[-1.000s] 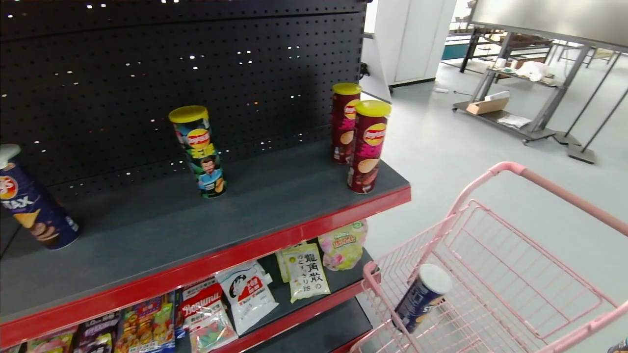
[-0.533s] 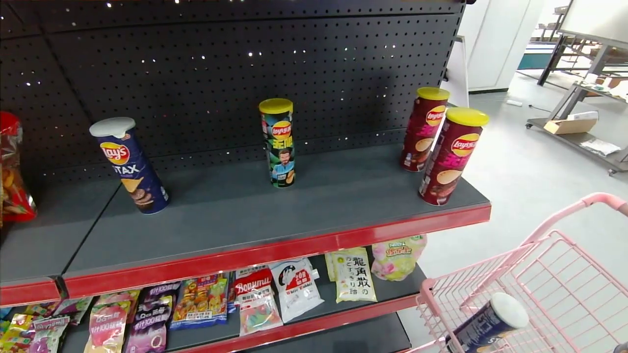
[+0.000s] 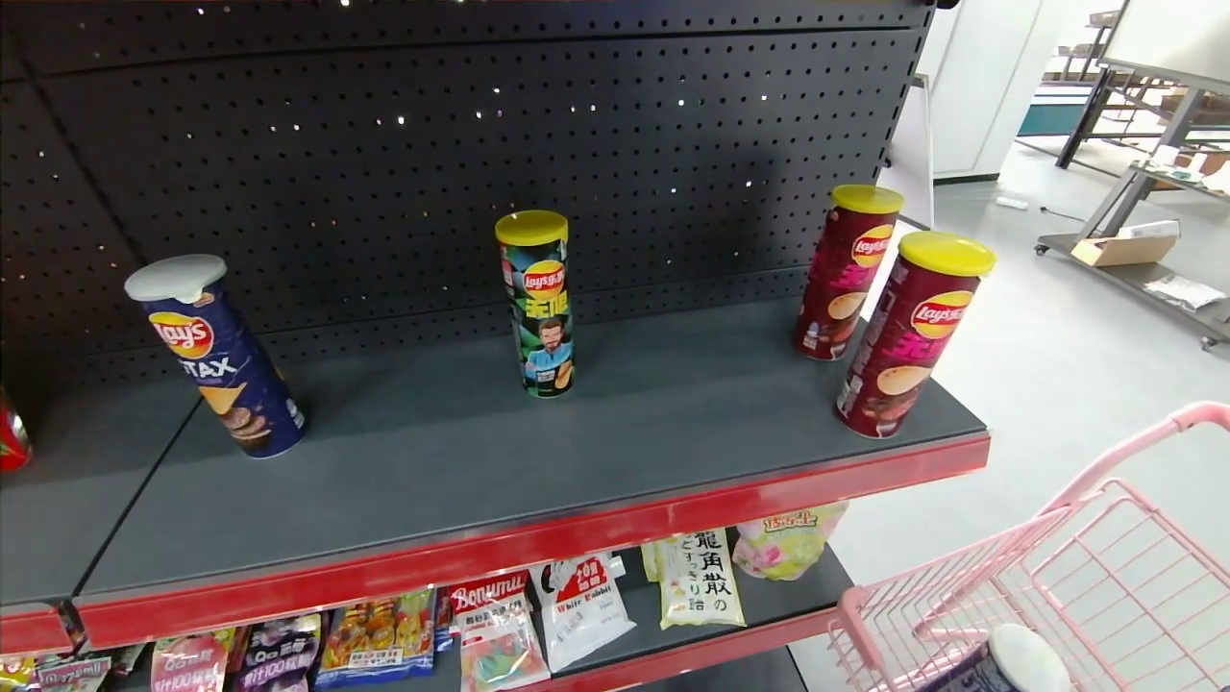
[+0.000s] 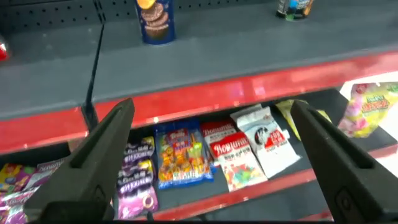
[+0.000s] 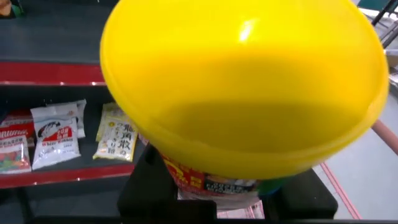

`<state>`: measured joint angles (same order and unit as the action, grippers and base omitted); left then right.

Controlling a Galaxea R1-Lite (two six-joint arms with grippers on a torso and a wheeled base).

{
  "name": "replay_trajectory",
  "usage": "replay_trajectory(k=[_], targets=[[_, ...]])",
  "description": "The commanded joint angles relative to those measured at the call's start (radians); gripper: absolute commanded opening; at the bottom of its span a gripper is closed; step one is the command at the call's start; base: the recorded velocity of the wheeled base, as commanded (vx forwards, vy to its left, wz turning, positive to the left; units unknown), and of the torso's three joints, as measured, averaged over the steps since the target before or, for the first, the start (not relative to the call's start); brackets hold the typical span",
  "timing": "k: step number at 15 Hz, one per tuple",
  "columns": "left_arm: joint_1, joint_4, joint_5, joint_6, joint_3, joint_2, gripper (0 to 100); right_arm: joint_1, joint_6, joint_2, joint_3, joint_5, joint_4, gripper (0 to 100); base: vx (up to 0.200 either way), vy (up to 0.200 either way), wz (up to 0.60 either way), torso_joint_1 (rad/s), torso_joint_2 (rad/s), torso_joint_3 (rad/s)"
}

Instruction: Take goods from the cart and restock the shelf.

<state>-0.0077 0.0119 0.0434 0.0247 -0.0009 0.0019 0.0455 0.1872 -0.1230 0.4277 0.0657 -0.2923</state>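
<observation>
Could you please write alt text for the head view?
Four cans stand on a dark shelf: a blue can at left, a green can mid-shelf, two maroon cans at right. Snack bags lie below; a pink cart at lower right holds a fifth can.

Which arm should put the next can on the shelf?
The right. The right jaws grip a yellow-lidded can, ready for the shelf. The left jaws stand open and empty, so they have nothing to place.
</observation>
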Motion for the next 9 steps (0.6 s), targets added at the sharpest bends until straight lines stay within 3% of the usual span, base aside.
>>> replay_trajectory(k=[1,8,9], targets=[[0.0,0.0,0.0,-0.002,-0.001,0.0,100,0.005,0.0,0.042,-0.01,0.002,-0.001,0,0.0,0.0,0.0,0.0,0.0,0.0],[-0.017,0.002,0.003,-0.008,-0.002,0.055,100,0.002,-0.031,0.043,-0.058,0.0,0.004,0,0.0,0.0,0.0,0.0,0.0,0.0],[-0.023,0.006,0.059,0.012,-0.062,0.063,100,0.002,-0.068,0.043,-0.113,-0.017,0.019,0,0.0,0.0,0.0,0.0,0.0,0.0]])
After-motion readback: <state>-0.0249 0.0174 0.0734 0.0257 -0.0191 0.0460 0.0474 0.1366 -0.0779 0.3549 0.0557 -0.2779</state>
